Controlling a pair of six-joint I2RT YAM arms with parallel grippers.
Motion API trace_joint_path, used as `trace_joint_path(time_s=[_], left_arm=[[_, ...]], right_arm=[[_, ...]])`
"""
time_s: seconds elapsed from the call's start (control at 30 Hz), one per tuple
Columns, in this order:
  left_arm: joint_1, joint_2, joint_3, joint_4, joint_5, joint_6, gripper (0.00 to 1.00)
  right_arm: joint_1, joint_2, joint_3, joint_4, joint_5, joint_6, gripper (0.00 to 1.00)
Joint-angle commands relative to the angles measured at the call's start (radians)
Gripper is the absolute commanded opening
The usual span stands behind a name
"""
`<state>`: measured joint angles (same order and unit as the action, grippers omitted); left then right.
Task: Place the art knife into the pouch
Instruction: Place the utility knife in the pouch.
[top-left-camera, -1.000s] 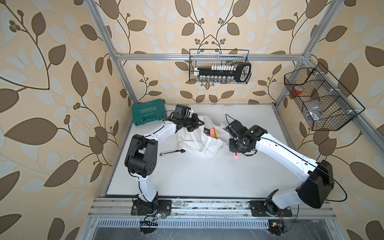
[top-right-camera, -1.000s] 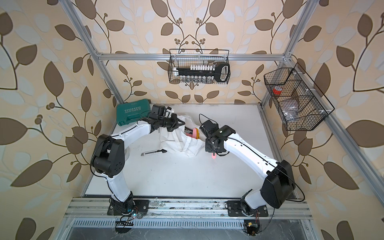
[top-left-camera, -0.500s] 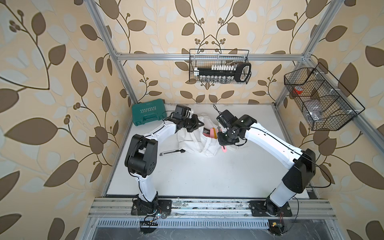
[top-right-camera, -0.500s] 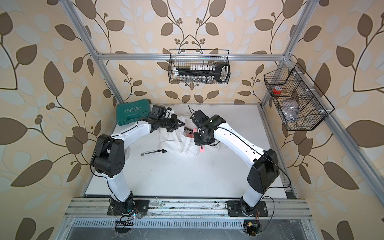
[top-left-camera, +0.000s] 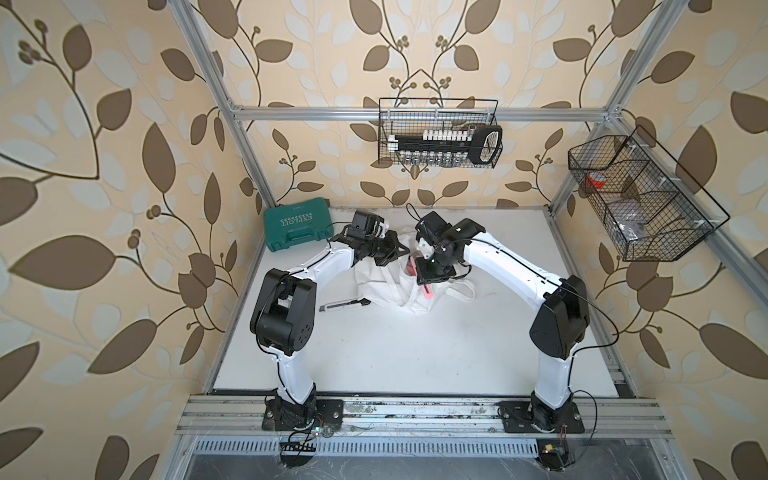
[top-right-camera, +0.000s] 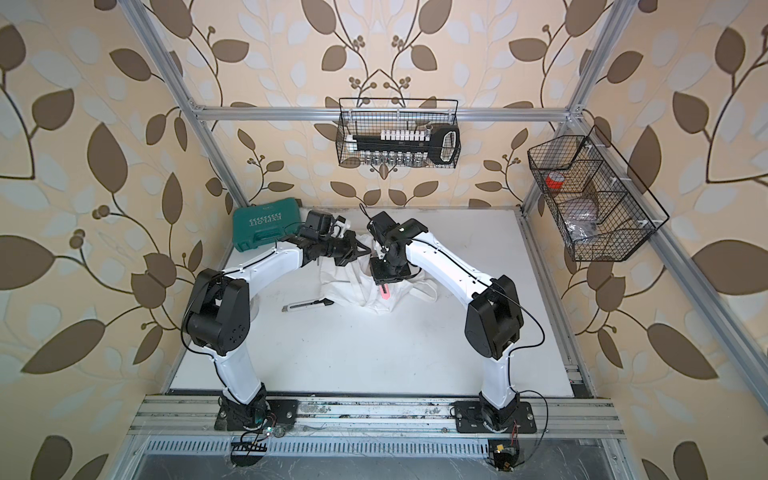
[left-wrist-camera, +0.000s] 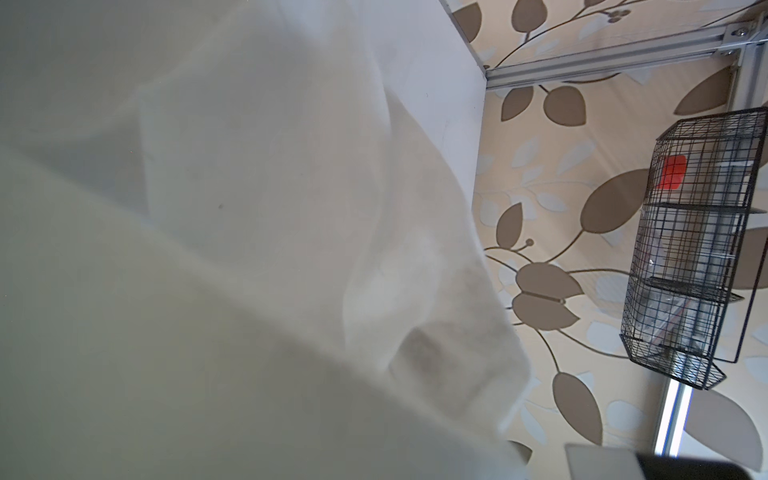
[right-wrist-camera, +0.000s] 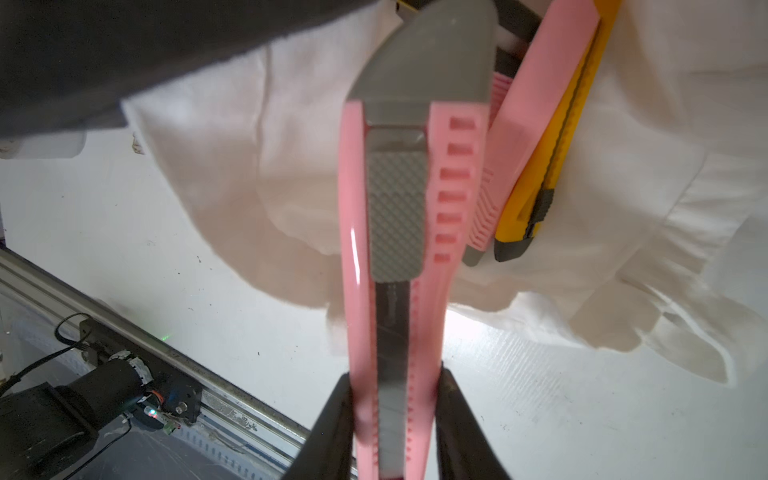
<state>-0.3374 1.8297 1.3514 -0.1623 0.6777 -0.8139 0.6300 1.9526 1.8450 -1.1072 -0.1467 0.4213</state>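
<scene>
The pouch (top-left-camera: 390, 282) (top-right-camera: 353, 286) is a crumpled white cloth bag lying mid-table. My left gripper (top-left-camera: 399, 251) (top-right-camera: 361, 249) is shut on its back rim and holds the mouth up. White cloth (left-wrist-camera: 249, 208) drapes over the left wrist view and hides the fingers. My right gripper (top-left-camera: 428, 274) (right-wrist-camera: 395, 382) is shut on a pink art knife (top-left-camera: 427, 291) (top-right-camera: 384, 291) (right-wrist-camera: 395, 216), which hangs over the pouch's mouth with its grey end toward the opening. Inside the pouch (right-wrist-camera: 665, 124) lie another pink knife (right-wrist-camera: 519, 124) and a yellow knife (right-wrist-camera: 552, 166).
A white-and-black knife (top-left-camera: 345, 305) lies on the table to the left of the pouch. A green hard case (top-left-camera: 297, 228) stands at the back left. Wire baskets hang on the back wall (top-left-camera: 440, 139) and the right wall (top-left-camera: 640, 199).
My right arm has swung left and back with the pink knife, from the table right of the pouch to over its mouth. The left arm has kept its hold.
</scene>
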Motion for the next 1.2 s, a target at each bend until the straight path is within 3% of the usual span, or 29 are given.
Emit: trace_joint_path(time_s=[0.0, 0.17, 0.3, 0.37, 0.47, 0.67, 0.8, 0.9, 1.03, 1.17], left_arm=[[-0.012, -0.046, 0.009, 0.001, 0.017, 0.025, 0.0], [-0.014, -0.047, 0.007, 0.007, 0.017, 0.022, 0.0], [-0.015, -0.054, 0.01, 0.006, 0.02, 0.022, 0.0], [-0.015, -0.054, 0.013, 0.003, 0.019, 0.022, 0.0], [-0.014, -0.05, 0.018, 0.001, 0.02, 0.022, 0.0], [-0.014, -0.035, 0.043, -0.008, 0.02, 0.022, 0.0], [-0.012, -0.017, 0.07, -0.015, 0.028, 0.018, 0.0], [-0.008, -0.003, 0.091, -0.024, 0.034, 0.015, 0.0], [-0.002, -0.001, 0.111, -0.048, 0.03, 0.024, 0.0], [-0.002, -0.011, 0.116, -0.068, 0.024, 0.03, 0.0]], right_arm=[[-0.042, 0.039, 0.076, -0.017, -0.036, -0.029, 0.31], [-0.094, 0.148, 0.21, -0.034, -0.052, -0.053, 0.33], [-0.104, 0.215, 0.295, -0.049, -0.001, -0.078, 0.47], [-0.103, 0.194, 0.275, -0.025, 0.022, -0.09, 0.62], [-0.103, 0.077, 0.148, 0.067, 0.052, -0.094, 0.71], [-0.068, -0.306, -0.271, 0.32, 0.137, -0.08, 0.83], [0.029, -0.494, -0.489, 0.41, 0.184, -0.093, 0.99], [0.136, -0.598, -0.656, 0.526, 0.189, -0.114, 0.99], [0.267, -0.604, -0.793, 0.667, 0.14, -0.178, 1.0], [0.346, -0.464, -0.775, 0.745, 0.028, -0.269, 0.96]])
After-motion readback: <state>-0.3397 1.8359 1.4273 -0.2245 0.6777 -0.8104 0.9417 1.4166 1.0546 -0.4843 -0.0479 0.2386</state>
